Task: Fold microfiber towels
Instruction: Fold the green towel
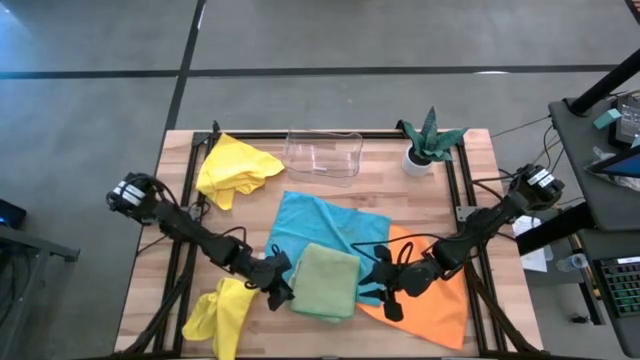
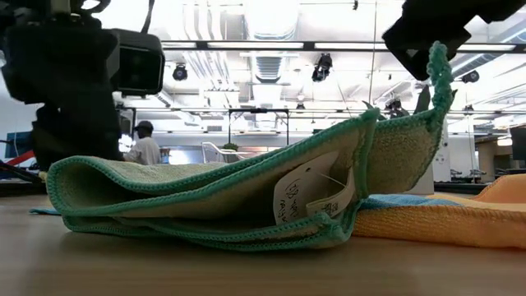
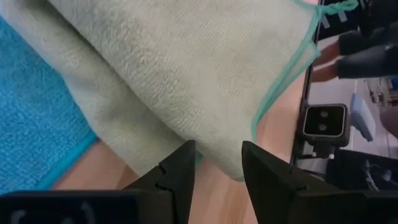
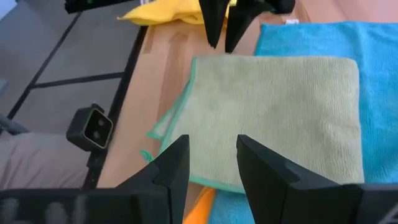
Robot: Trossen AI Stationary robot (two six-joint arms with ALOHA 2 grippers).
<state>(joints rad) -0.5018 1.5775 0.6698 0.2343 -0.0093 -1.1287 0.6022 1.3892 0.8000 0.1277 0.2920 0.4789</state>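
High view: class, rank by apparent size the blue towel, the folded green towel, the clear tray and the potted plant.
1. Blue towel, though partly covered.
2. Green towel.
3. Clear tray.
4. Potted plant.

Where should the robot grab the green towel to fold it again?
Probably the sage green microfiber towel at its loose front corners, each hand coming from its own side: it lies folded flat on the turquoise blue towel, and the teal-stitched edges gape there, giving fingers something to pinch.

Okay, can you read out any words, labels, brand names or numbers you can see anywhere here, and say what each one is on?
No text can be read.
White care tag on the folded sage green towel: dark printed marks, too small and blurred to read.
Small white tag at the turquoise towel edge: also illegible.
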